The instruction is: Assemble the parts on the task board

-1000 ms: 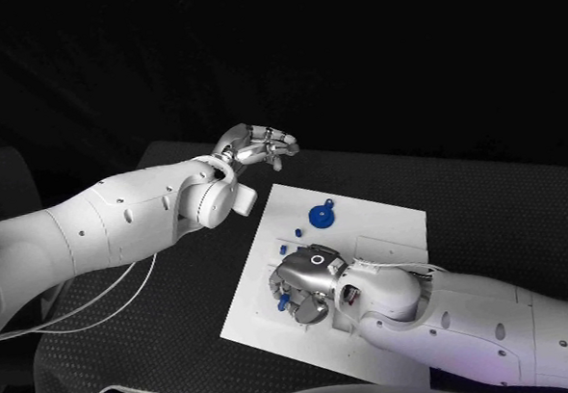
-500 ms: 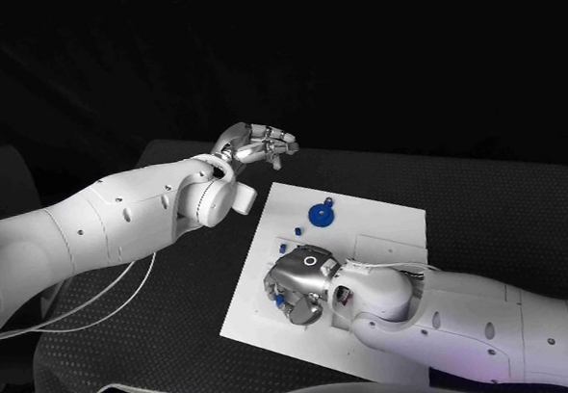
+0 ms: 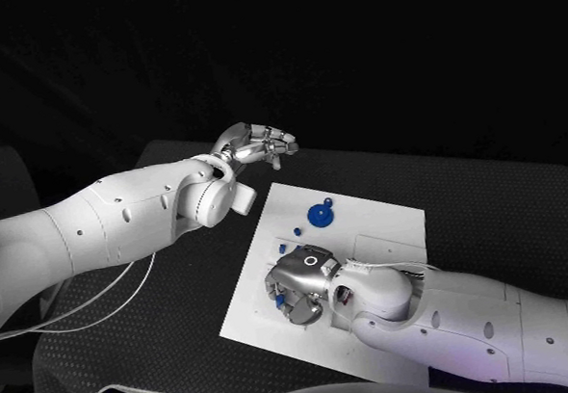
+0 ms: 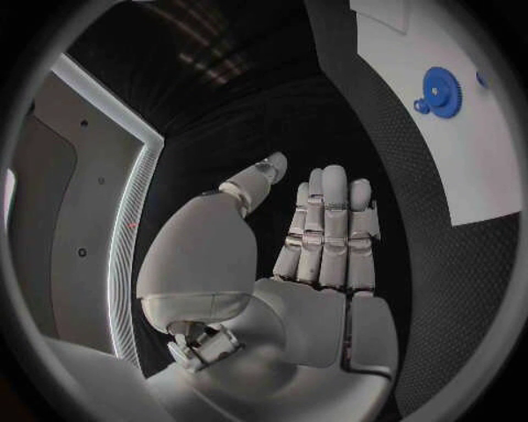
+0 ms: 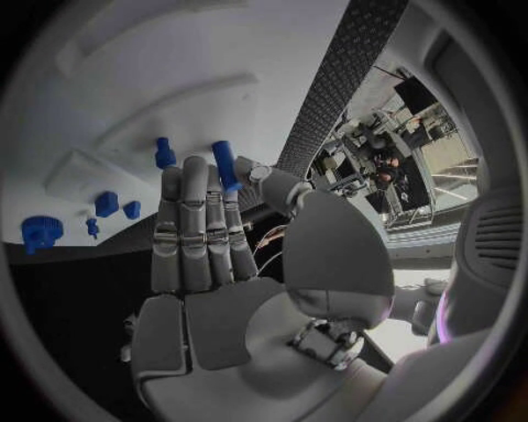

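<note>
My right hand (image 3: 304, 281) hovers low over the board (image 3: 371, 220) with fingers bent, holding a blue peg (image 5: 224, 163) between thumb and forefinger, my left hand (image 3: 258, 145) waits empty beyond its far corner, and the gear (image 3: 320, 215) and small parts look mostly unassembled.

The white task board (image 3: 374, 244) lies on the black table (image 3: 508, 198). The right hand (image 3: 303, 281) hangs over the board's near-left part, palm down, with a small blue part (image 3: 284, 300) held between its thumb and forefinger. A blue gear (image 3: 320, 215) sits on the board's far half, small blue pegs (image 3: 297, 231) just beside it. The left hand (image 3: 258, 145) hovers beyond the board's far corner, well apart from it, fingers loosely spread and holding nothing.
</note>
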`<state>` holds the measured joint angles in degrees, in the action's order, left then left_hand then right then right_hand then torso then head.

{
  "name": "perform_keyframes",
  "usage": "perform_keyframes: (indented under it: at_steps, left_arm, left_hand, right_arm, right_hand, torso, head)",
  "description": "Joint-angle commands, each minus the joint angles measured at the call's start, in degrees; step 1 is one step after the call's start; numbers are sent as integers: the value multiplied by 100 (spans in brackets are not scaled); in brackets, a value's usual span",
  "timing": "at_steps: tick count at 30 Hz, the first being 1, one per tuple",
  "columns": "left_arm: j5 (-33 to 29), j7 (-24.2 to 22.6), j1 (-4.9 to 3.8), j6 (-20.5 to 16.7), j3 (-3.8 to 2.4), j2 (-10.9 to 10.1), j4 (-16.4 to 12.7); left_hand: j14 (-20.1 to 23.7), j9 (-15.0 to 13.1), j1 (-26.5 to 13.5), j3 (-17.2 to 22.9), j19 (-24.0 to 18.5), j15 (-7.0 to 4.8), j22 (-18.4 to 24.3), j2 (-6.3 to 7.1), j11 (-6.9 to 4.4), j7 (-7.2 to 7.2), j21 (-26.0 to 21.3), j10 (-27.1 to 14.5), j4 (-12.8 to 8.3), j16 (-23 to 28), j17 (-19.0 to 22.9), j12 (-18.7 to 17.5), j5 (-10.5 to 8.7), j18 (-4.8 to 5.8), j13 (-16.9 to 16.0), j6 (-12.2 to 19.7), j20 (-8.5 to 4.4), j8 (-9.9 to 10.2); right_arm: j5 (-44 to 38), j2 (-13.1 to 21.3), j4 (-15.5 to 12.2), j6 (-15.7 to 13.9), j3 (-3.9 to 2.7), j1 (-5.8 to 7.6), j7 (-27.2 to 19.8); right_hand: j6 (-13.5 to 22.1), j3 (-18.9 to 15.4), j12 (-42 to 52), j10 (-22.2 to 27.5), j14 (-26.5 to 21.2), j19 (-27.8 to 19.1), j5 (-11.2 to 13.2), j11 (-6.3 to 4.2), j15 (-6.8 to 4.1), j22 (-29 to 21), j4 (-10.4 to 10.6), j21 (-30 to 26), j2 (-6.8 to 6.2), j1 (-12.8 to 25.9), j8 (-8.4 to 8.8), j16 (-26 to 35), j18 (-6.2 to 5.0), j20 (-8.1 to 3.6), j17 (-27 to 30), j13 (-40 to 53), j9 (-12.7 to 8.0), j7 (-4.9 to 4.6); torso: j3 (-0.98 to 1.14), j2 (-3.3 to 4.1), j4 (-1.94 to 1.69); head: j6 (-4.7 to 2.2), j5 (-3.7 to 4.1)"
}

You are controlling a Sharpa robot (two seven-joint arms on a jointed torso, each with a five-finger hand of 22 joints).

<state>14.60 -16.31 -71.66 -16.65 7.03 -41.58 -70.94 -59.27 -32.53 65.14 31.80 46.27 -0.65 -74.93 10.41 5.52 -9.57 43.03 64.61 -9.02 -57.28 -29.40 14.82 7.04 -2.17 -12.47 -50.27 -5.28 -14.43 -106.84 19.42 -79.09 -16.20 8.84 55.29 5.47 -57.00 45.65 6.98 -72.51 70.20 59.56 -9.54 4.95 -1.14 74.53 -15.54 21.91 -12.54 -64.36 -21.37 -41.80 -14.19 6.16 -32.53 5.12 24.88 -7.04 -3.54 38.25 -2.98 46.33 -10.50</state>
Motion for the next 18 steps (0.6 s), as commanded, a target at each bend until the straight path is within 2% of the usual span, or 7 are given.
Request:
perform_keyframes:
  at_steps: [1, 3, 4, 7, 10, 13, 18]
  left_arm:
    - [-29, -25, -12, 87, -4, 5, -15]
    - [-29, -25, -12, 86, -4, 7, -11]
    - [-29, -25, -12, 87, -4, 6, -12]
    - [-29, -53, -12, 48, -4, 5, -13]
    - [-29, -67, -12, 19, -4, -4, -5]
    - [-29, -57, -12, 31, -4, -23, -7]
    - [-29, -55, -12, 31, -3, -33, -1]
  left_hand:
    - [-23, 5, -49, 3, 36, 6, -89, -18, 8, -8, -30, -33, 38, -18, -9, 19, 11, -32, -9, 32, -95, -40]
    - [-23, 6, -50, 2, 36, 6, -90, -17, 9, -8, -30, -35, 38, -17, -9, 19, 10, -31, -9, 33, -94, -39]
    - [-23, 6, -51, 2, 36, 6, -90, -16, 9, -8, -30, -35, 38, -17, -9, 19, 10, -31, -9, 34, -94, -39]
    - [-23, 6, -51, 1, 36, 6, -90, -16, 9, -9, -31, -37, 39, -17, -9, 19, 9, -31, -9, 35, -94, -39]
    - [-24, 6, -43, 6, 37, 5, -91, -19, 8, -8, -31, -37, 36, -18, -10, 22, 14, -33, -10, 36, -96, -40]
    - [-25, 7, -38, 8, 37, 5, -91, -19, 7, -8, -32, -36, 34, -19, -11, 25, 17, -34, -11, 38, -96, -41]
    - [-26, 7, -38, 6, 37, 4, -92, -11, 7, -9, -32, -36, 33, -19, -12, 27, 16, -33, -12, 40, -96, -41]
  right_arm:
    - [45, 16, 20, 164, 23, -30, -30]
    - [78, 21, 14, 124, 23, -29, -44]
    - [78, 23, 8, 120, 23, -29, -43]
    - [79, 47, -17, 45, 23, -29, -36]
    - [39, 100, -75, -78, 22, -29, -23]
    - [81, 196, -108, -148, 21, -11, -79]
    - [321, 417, -230, -368, 17, 150, -240]
  right_hand:
    - [163, -403, -89, 158, -107, -119, -253, 62, 73, 16, -101, -73, -65, 87, 105, 41, -63, 50, 46, -43, -56, -73]
    - [288, -694, -165, 298, -171, -182, -405, 115, 117, 26, -102, -117, -131, 135, 176, 62, -69, 84, 79, -85, -89, -127]
    - [343, -822, -194, 352, -205, -215, -398, 140, 132, 29, -103, -139, -161, 165, 206, 73, -70, 98, 93, -100, -104, -152]
    - [494, -1079, -269, 516, -282, -286, -450, 199, 187, 27, -94, -202, -234, 194, 285, 92, -74, 137, 126, -123, -144, -219]
    - [612, -1305, -295, 627, -347, -336, -625, 248, 224, 28, -90, -252, -301, 276, 338, 103, -80, 167, 156, -125, -172, -269]
    - [712, -1403, -316, 748, -374, -355, -682, 282, 256, 30, -84, -282, -343, 271, 383, 104, -81, 183, 180, -132, -194, -313]
    - [812, -1511, -316, 879, -441, -414, -644, 322, 293, 17, -64, -348, -380, 328, 424, 123, -81, 212, 218, -131, -215, -362]
  torso:
    - [10, 4, 4]
    - [10, 2, 2]
    - [10, 2, 2]
    - [8, 2, -1]
    - [9, 3, -2]
    - [11, 0, 0]
    - [5, -4, 3]
  head:
    - [1, 2]
    - [-6, 11]
    - [-6, 11]
    - [-8, 15]
    - [-8, 18]
    - [-6, 14]
    - [-18, 10]
